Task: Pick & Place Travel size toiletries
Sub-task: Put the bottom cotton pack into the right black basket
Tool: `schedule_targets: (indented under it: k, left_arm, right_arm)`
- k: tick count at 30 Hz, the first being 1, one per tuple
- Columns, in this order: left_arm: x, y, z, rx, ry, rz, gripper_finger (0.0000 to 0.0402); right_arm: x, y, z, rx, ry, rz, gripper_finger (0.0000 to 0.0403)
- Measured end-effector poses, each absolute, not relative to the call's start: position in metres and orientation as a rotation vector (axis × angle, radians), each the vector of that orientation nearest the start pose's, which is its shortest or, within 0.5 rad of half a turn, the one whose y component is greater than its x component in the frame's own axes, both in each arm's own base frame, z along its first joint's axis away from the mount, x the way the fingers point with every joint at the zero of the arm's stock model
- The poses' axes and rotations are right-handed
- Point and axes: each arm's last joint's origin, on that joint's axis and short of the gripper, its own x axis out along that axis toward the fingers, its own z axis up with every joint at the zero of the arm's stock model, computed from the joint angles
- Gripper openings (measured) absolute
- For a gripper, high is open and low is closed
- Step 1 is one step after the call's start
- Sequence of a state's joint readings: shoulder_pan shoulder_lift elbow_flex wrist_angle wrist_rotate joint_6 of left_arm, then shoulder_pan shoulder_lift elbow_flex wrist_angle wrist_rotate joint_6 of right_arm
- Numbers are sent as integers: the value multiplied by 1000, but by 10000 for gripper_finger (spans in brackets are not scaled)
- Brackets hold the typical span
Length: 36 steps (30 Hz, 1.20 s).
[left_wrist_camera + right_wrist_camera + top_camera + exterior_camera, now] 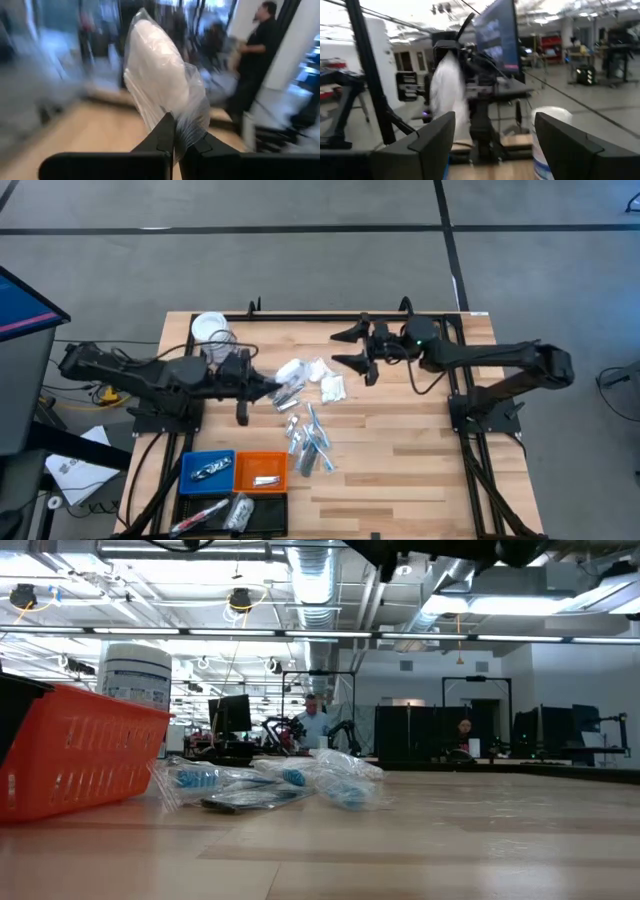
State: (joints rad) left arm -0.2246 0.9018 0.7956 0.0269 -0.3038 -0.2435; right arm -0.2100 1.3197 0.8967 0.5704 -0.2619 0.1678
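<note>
Behind the wooden worktop (400, 450) a large open workshop is stretching away, with ceiling lights, dark screens and a few people standing far off. At the near left corner of the worktop the square trays are sitting together: a blue tray (207, 470), an orange tray (262, 470) and a black tray (232, 513), each already holding something small. At the far left a white-lidded jar (210, 328) is standing. Across the middle the travel size toiletries (310, 442) are lying loose, white packets farther back and slim silvery-blue tubes nearer the trays. The left tool (175, 142) is hanging over the left of that scatter, its fingers pressed together on the clear wrapper of one white packet (160, 80), which is lifted off the wood. The right tool (492, 130) is hovering at the far middle of the worktop, its fingers spread wide and holding nothing. The step in hand looks like the carry: one packet is picked and not yet placed. The next move probably calls for swinging the left tool toward the near-left trays, choosing the fitting tray, lowering over it and letting go without snagging the thin wrapper.
</note>
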Motion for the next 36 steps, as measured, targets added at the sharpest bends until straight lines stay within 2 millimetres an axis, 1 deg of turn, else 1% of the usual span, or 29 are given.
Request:
schedule_targets:
  k: [2, 4, 7, 10, 12, 15, 18, 21, 24, 28, 30, 32, 36]
  left_arm:
    - [201, -39, 338, -361, 160, 42, 0]
    - [206, -44, 335, -511, 261, -5, 0]
    - [215, -55, 330, -744, 415, -64, 0]
    - [221, -67, 324, -1008, 585, -75, 0]
    - [224, -78, 322, -1179, 665, -70, 0]
    - [226, -94, 327, -1386, 736, -56, 0]
    - [228, -111, 333, -1549, 798, -31, 0]
    - [225, -135, 329, -1685, 916, 21, 0]
    - [220, -164, 314, -1769, 1068, 105, 0]
    - [216, -197, 287, -1763, 1232, 234, 0]
    - [218, -207, 274, -1713, 1282, 266, 0]
    - [221, -213, 263, -1660, 1322, 268, 0]
    - [229, -217, 246, -1566, 1369, 279, 0]
  right_arm:
    - [284, -56, 331, 137, -109, 50, 266]
    - [277, -57, 334, 144, -81, 40, 266]
    - [269, -56, 337, 153, -48, 34, 266]
    - [262, -53, 339, 158, -28, 37, 266]
    - [260, -51, 340, 161, -16, 42, 266]
    - [258, -46, 340, 165, 4, 58, 265]
    - [259, -41, 339, 168, 17, 76, 265]
    - [259, -36, 338, 170, 31, 92, 265]
    - [260, -33, 338, 171, 35, 103, 265]
    - [259, -35, 337, 171, 36, 99, 265]
    - [259, -37, 338, 158, 32, 90, 265]
    - [259, -40, 340, 133, 8, 81, 265]
    - [258, -46, 345, 111, -49, 62, 265]
